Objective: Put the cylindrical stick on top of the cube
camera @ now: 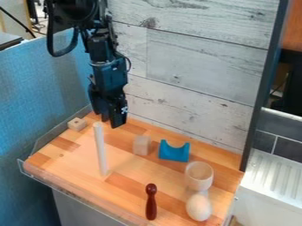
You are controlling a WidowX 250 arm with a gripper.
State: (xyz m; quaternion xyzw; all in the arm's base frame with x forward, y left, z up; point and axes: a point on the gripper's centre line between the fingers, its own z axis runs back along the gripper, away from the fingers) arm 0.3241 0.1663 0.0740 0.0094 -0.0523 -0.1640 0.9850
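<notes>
Operator: Where does the stick stand?

Desk: Your pale cylindrical stick (pixel 101 152) rises upright, its foot on the wooden tabletop (pixel 126 180), left of the plain pale block (pixel 141 145). That block may be your cube, though the spotted pale block (pixel 77 124) at the far left edge could serve; which one is meant cannot be told.

Operator: And the tool?

Desk: Your black tool (pixel 112 124) hangs near the stick's top, pointing down. It is released, not clenched.

Operator: How will the stick handle?

Desk: Expect it light, stiff and hardly fragile, though its smooth, round side may roll or slip in your grasp. Take it squarely around the upper part, upright, so the foot lands flat; the slim base could topple on a small cube.

Operator: The setting?

Desk: You work over smooth, striped wood with a clear rim (pixel 77 191). Weathered pale planks (pixel 194 62) back the scene, a blue partition (pixel 35 92) flanks it, and a white ribbed panel (pixel 274 178) lies at right.
</notes>
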